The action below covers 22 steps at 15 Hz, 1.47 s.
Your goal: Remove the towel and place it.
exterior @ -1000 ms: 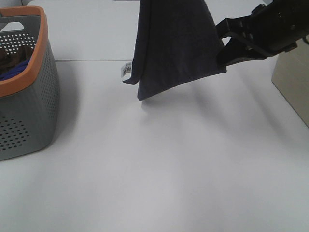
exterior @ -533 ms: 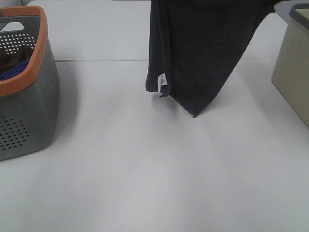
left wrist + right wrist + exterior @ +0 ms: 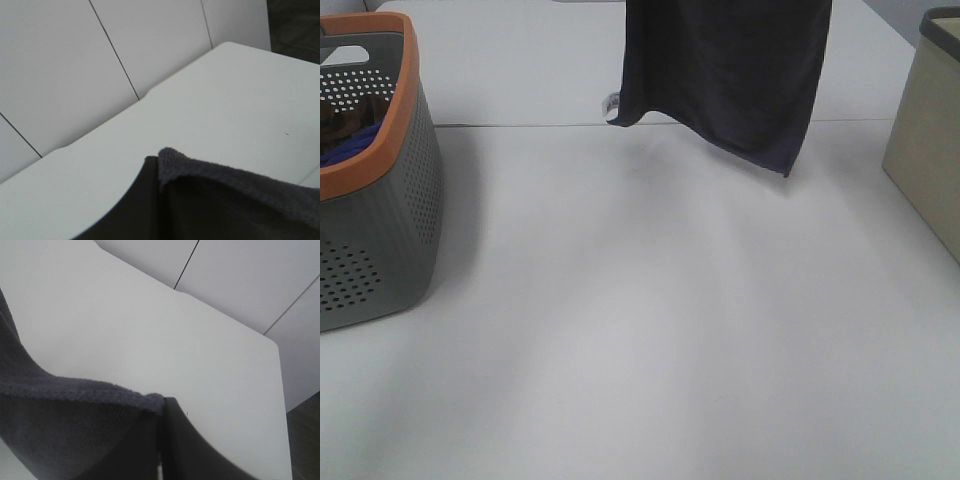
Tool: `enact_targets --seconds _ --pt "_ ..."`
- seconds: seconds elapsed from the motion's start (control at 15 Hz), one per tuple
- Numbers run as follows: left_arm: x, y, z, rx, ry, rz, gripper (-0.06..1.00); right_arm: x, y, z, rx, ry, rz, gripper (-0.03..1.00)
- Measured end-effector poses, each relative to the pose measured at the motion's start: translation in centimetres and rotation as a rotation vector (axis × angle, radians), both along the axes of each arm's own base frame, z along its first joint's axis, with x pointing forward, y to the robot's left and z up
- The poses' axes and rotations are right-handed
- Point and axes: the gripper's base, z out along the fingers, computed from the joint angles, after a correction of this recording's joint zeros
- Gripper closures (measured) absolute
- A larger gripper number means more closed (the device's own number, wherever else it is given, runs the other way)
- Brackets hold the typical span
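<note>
Both pairs of jaws are pinched fully together on cloth. The left gripper (image 3: 156, 172) has one top corner of the towel (image 3: 730, 70) nipped at its tips, and the right gripper (image 3: 162, 412) has the other. In each wrist view the terry edge bunches right against a dark fingertip. Neither gripper shows from the high camera; they sit above its top edge.

From those two corners the towel hangs as a spread sheet over the far part of the table (image 3: 640, 330). Its slanting lower hem looks to be clear of the surface. A small white tag (image 3: 612, 100) curls at the lower corner nearer the grey basket (image 3: 380, 200), which stands well off to the left. A beige box (image 3: 925, 150) sits at the right edge.

To my eye this is light, limp stuff — no stiffness at all, so it will crumple wherever it lands first. The rough pile should hold well in the pinch and is unlikely to slip. The hemmed corners are the right place to hold it. Kept well apart, they should let it go down flat, loose hem first.
</note>
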Motion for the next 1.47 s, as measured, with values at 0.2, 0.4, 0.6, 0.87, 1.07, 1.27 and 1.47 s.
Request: enact_targets --seconds 0.2,0.4,0.6,0.87,1.07,1.27,1.47 --pt "4.2 1.5 -3.9 -0.047 -0.153 0.016 0.94 6.1 1.2 -1.7 -0.080 -0.051 0.042 0.97" --pt "6.0 1.4 -7.9 -0.021 -0.142 0.016 0.94 8.6 0.9 -2.9 -0.105 -0.076 0.039 0.97" --pt "6.4 1.3 -10.2 0.016 -0.069 0.025 0.94 9.9 -1.4 -6.5 -0.087 0.072 -0.014 0.97" --pt "5.4 1.2 -12.9 0.076 0.239 0.051 0.94 7.9 -1.6 -9.5 -0.066 0.463 -0.026 0.97" --pt "3.4 0.4 -15.1 0.173 0.522 -0.061 0.94 6.1 -1.8 -10.6 -0.092 0.693 -0.035 0.97" --pt "1.6 -0.3 -16.0 0.246 0.682 -0.206 0.94 4.5 -2.0 -11.1 -0.113 0.871 -0.040 0.97" --pt "0.3 -0.2 -17.4 0.318 0.833 -0.296 0.94 3.5 -2.1 -11.3 -0.133 0.991 -0.039 0.97"
